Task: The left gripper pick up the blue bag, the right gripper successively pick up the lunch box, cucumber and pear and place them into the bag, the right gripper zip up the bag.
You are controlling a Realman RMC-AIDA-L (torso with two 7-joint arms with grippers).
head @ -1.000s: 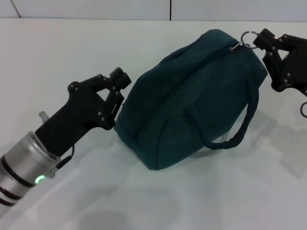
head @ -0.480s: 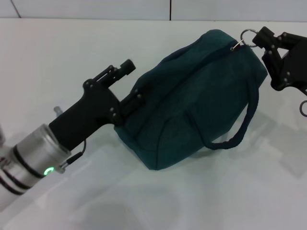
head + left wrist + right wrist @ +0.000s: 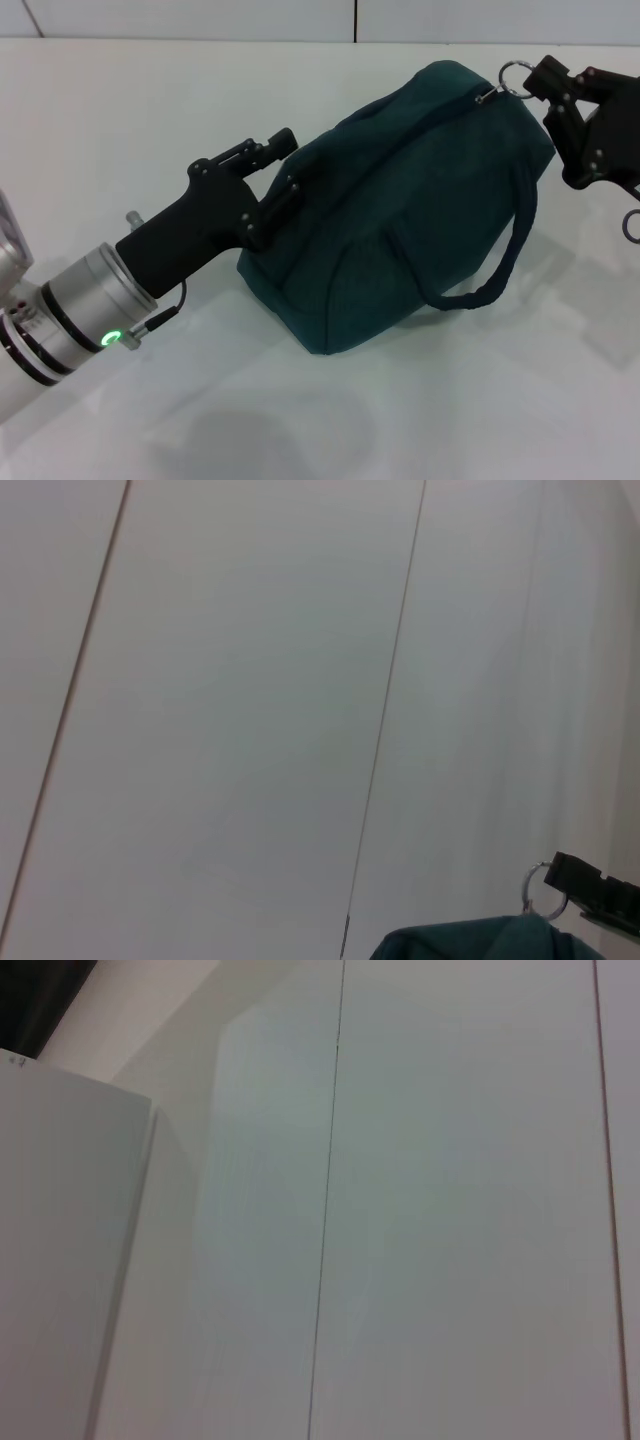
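zipping step, looks at or near end: zipper seems run to far end.

left pincer (image 3: 272,172), black two-finger on silver cylinder arm, reaches in low from near left, fingers apart, tips against near end of large dark teal-blue fabric bag (image 3: 400,200) lying on white desk (image 3: 150,100).

right pincer (image 3: 545,85), black open-linkage, at bag's far end, clamped on metal ring pull (image 3: 514,76).

next, likely: release ring, withdraw.

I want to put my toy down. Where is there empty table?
Bare table lies in front of the blue bag, and more lies behind the left pincer. It is crowded at the bag's two ends: the left pincer presses one end, the right pincer sits at the zipper ring.
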